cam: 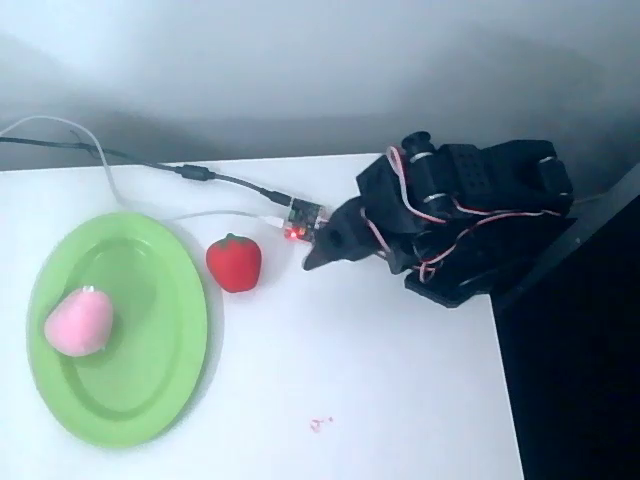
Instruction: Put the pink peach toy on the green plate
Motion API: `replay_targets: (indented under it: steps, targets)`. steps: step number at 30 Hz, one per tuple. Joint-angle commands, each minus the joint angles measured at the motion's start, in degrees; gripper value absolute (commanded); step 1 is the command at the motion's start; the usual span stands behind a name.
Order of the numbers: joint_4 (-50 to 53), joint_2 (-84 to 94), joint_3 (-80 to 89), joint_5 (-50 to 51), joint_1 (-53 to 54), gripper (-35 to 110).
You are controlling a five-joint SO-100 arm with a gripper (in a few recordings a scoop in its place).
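The pink peach toy lies on the left part of the green plate, which rests on the white table at the left of the overhead view. My black arm is folded up at the right, and its gripper points left toward the strawberry, well away from the plate. The fingers look closed together with nothing between them.
A red strawberry toy sits on the table just right of the plate. A small circuit board with a red light and cables lies behind it. The table's right edge drops to a dark floor.
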Motion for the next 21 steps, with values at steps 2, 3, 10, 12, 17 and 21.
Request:
replay_targets:
  steps: [2,3,10,12,17,21]
  targets:
    - [2.9,7.0,8.0,-2.1,1.0,0]
    - [2.9,8.3,9.7,-4.1,2.3,0]
    - [-4.3,9.1,22.0,-13.4,3.3,0]
    - [-8.6,9.0,26.4,-16.0,2.9,0]
    - [-3.9,9.4,27.1,-19.2,4.9,0]
    - [-3.7,9.5,27.2,-17.6,5.4,0]
